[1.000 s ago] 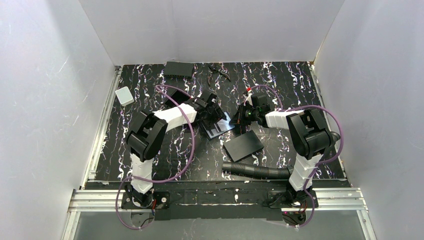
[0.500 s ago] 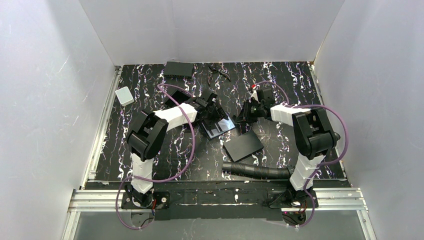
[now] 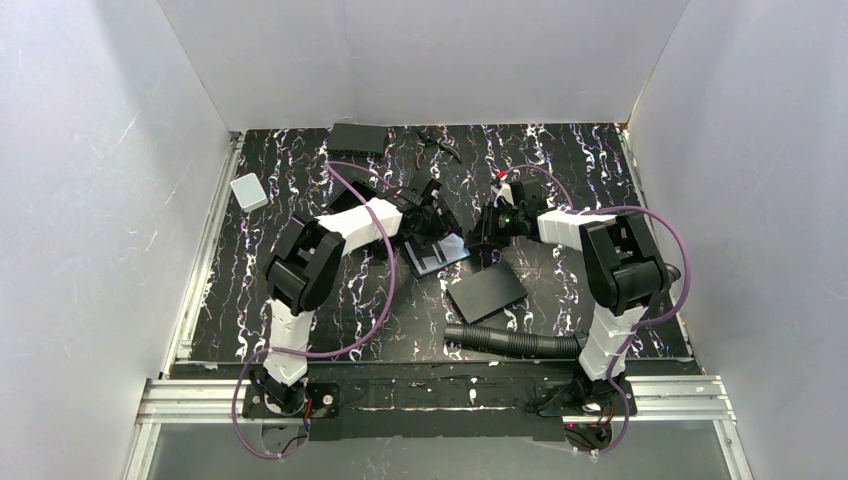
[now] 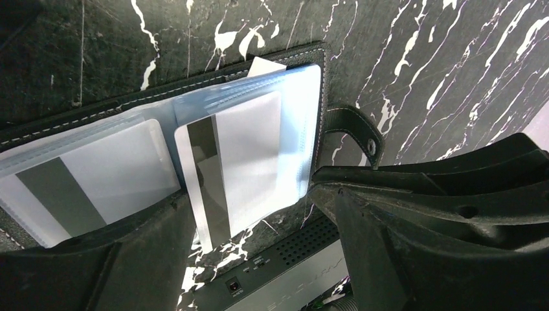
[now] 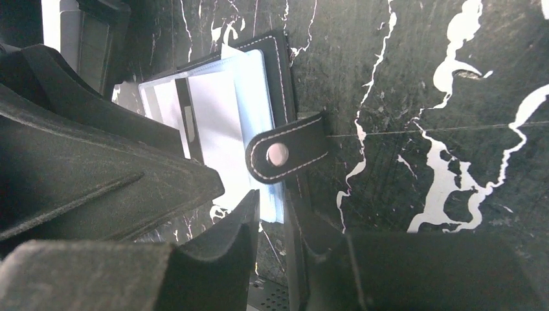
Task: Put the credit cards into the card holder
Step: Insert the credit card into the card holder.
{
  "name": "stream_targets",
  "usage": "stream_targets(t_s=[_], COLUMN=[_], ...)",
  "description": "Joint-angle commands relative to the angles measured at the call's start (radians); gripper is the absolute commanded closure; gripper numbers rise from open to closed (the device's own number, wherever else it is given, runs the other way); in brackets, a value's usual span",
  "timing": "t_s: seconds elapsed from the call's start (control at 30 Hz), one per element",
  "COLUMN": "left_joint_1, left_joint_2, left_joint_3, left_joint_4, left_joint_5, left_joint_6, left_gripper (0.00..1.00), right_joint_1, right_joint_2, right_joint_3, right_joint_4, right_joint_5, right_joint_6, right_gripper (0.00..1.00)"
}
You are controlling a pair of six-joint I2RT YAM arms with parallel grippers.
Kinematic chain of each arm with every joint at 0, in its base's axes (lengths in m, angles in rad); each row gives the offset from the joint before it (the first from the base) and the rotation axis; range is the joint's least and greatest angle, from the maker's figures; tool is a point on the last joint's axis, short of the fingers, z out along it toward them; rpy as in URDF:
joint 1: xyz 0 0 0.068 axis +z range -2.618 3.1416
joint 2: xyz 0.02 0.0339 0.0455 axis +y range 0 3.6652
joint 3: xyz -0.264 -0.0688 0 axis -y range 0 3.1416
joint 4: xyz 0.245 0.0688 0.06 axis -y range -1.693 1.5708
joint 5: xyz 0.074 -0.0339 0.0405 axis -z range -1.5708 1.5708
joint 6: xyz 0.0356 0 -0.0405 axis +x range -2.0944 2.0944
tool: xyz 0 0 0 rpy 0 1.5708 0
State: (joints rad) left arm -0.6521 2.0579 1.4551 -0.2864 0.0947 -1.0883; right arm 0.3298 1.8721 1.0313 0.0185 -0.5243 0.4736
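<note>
Top view. Black marbled worktop (image 3: 600, 170). The card holder (image 3: 445, 256) lies open at centre frame. The left hand (image 3: 428, 222) is over its upper left part and the right hand (image 3: 487, 232) is just off its right edge. A black flat electronic box lies below the holder, and a black ribbed hose (image 3: 515, 342) lies lower still. A small white box (image 3: 249, 191) sits at the left edge.

Left wrist view. The holder's clear sleeves are fanned open. One credit card (image 4: 249, 159) with a dark stripe sits in the centre sleeve, and a second card (image 4: 107, 178) sits in the sleeve at left. The snap strap (image 4: 355, 129) is at right. The left hand's fingers (image 4: 388, 220) are spread wide, one on each side of the centre card. They pinch nothing.

Right wrist view. The holder is at upper centre, with the striped card showing through a sleeve. The right hand's fingers (image 5: 194, 259) stand a little apart, and the holder's near edge lies in the narrow gap between them. Cannot tell whether they pinch it.
</note>
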Motion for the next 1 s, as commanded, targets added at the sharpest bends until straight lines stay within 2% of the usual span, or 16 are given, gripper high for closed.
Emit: stream_targets(t_s=[0.0, 0.23, 0.43, 0.6, 0.73, 0.87, 0.97], left_joint_1=[-0.007, -0.007, -0.014, -0.027, -0.027, -0.027, -0.020], left_joint_2=[-0.016, -0.023, 0.045, 0.086, 0.074, 0.000, -0.040], left_joint_3=[0.004, 0.023, 0.108, 0.179, 0.205, 0.145, 0.119], left_joint_4=[-0.174, -0.184, -0.188, -0.280, -0.367, -0.290, -0.235], left_joint_5=[-0.069, -0.048, -0.024, -0.059, -0.081, -0.095, -0.021], left_joint_6=[0.035, 0.042, 0.064, 0.081, 0.099, 0.127, 0.148], left_gripper=[0.20, 0.20, 0.22, 0.21, 0.15, 0.21, 0.17], right_joint_1=[0.002, 0.003, 0.003, 0.003, 0.003, 0.003, 0.002], right_joint_2=[0.000, 0.001, 0.004, -0.003, -0.013, -0.016, -0.012], right_joint_3=[0.001, -0.002, -0.014, -0.028, -0.026, -0.030, -0.031], right_joint_4=[0.028, 0.032, 0.056, 0.064, 0.054, 0.051, 0.054], right_joint_5=[-0.002, -0.006, -0.017, -0.012, -0.005, -0.002, -0.011], right_joint_6=[-0.007, -0.008, 0.012, 0.019, 0.011, 0.006, 0.007], right_gripper=[0.71, 0.72, 0.72, 0.73, 0.74, 0.74, 0.74])
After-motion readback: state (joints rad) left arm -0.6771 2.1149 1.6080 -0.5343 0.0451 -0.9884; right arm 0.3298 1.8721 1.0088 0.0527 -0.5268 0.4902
